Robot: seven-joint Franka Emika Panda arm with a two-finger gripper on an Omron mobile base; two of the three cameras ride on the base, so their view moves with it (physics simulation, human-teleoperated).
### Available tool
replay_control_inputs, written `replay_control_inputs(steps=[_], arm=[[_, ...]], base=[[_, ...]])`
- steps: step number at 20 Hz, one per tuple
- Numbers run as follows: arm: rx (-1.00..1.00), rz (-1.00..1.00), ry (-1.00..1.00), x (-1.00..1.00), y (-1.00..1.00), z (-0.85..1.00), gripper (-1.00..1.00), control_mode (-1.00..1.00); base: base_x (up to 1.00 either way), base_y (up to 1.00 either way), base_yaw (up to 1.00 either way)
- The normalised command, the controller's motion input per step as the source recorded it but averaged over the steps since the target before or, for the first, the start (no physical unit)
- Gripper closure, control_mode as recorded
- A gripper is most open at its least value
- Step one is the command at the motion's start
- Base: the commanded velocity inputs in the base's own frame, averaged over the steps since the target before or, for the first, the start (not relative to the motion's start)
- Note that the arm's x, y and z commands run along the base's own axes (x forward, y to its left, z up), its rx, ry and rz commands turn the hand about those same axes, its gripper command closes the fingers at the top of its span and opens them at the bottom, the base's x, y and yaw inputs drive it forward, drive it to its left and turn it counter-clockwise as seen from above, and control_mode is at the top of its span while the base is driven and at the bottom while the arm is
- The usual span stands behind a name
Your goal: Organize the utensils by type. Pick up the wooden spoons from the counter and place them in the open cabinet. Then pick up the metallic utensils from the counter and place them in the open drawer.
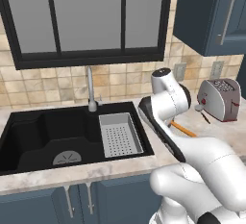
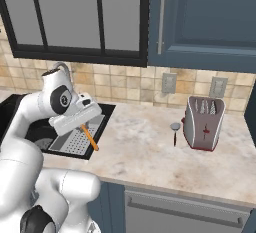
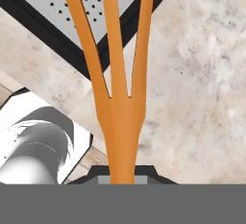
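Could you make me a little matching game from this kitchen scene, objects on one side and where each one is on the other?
Things:
1. orange fork
2. toaster
3. dark-handled utensil
4. perforated tray

Places:
A. inside the black sink
B. clamped in the gripper
C. standing on the counter under the blue cabinet
D. lying just left of the toaster

Pairs: 1-B, 2-C, 3-D, 4-A
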Motion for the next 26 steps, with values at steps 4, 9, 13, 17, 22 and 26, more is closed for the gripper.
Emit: replay_control_inputs(steps=[4, 9, 13, 17, 22, 26], arm=[[0.0, 0.0, 0.0, 0.0, 0.0, 0.0, 1.0, -1.0], [0.0, 0.0, 0.0, 0.0, 0.0, 0.0, 1.0, 1.0], [0.0, 0.0, 0.0, 0.0, 0.0, 0.0, 1.0, 1.0], [0.0, 0.0, 0.0, 0.0, 0.0, 0.0, 1.0, 1.0], [0.0, 0.0, 0.0, 0.0, 0.0, 0.0, 1.0, 1.0], [0.0, 0.0, 0.0, 0.0, 0.0, 0.0, 1.0, 1.0]], base=[[0.0, 0.0, 0.0], [-0.41, 0.0, 0.0], [-0.78, 0.0, -0.07], [-0.91, 0.0, -0.18], [-0.99, 0.0, -0.14], [-1.0, 0.27, -0.14]])
